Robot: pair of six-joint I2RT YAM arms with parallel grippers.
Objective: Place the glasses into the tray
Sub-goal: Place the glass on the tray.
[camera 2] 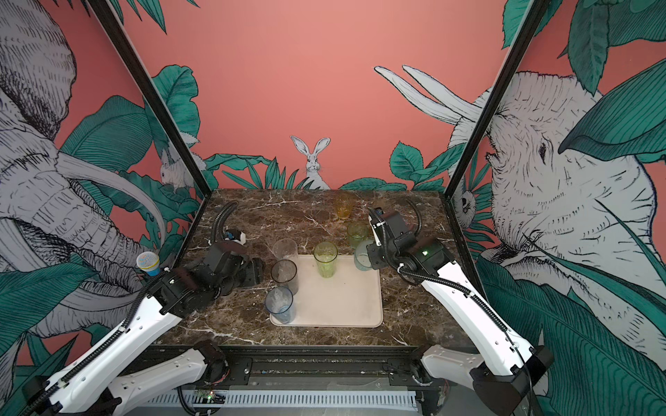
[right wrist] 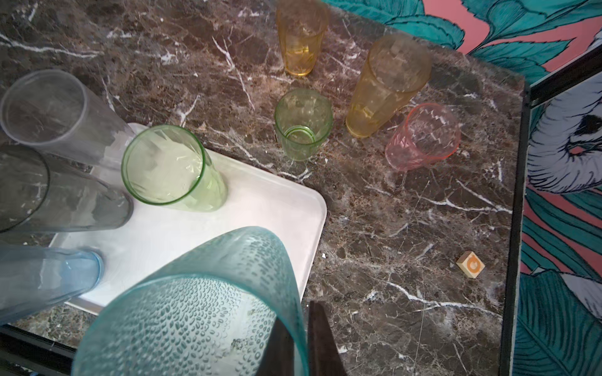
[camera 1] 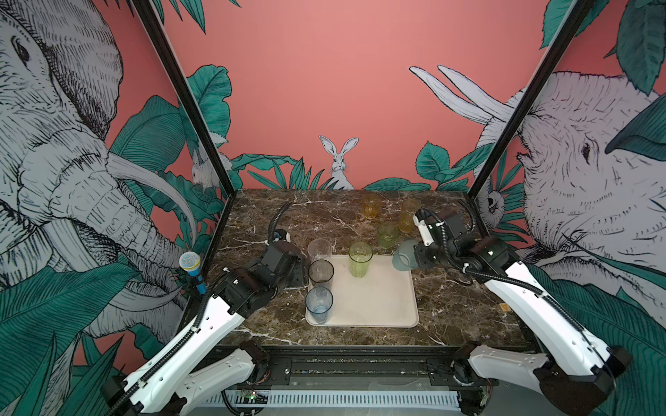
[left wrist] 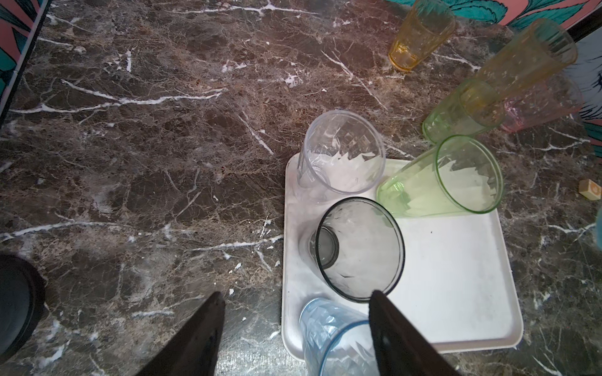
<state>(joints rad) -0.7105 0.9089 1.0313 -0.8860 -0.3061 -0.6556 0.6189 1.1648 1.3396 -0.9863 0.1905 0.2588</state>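
Observation:
The cream tray [camera 1: 378,302] lies mid-table. Along its left side stand a clear glass [camera 1: 319,248], a smoky grey glass [camera 1: 320,272] and a blue glass [camera 1: 319,304]; a tall green glass [camera 1: 360,259] stands at its far edge. My left gripper [left wrist: 298,299] hangs open just left of the tray, beside the grey and blue glasses, holding nothing. My right gripper [right wrist: 301,319] is shut on the rim of a teal glass [right wrist: 202,306], lifted over the tray's far right corner. A short green glass [right wrist: 303,125], tall yellow glass [right wrist: 387,84], amber glass [right wrist: 301,39] and pink glass [right wrist: 423,136] stand behind on the marble.
A small wooden cube [right wrist: 470,269] lies on the marble right of the tray. A toy microphone [camera 1: 191,266] stands off the table's left edge. Black frame posts [camera 1: 504,144] rise at the back corners.

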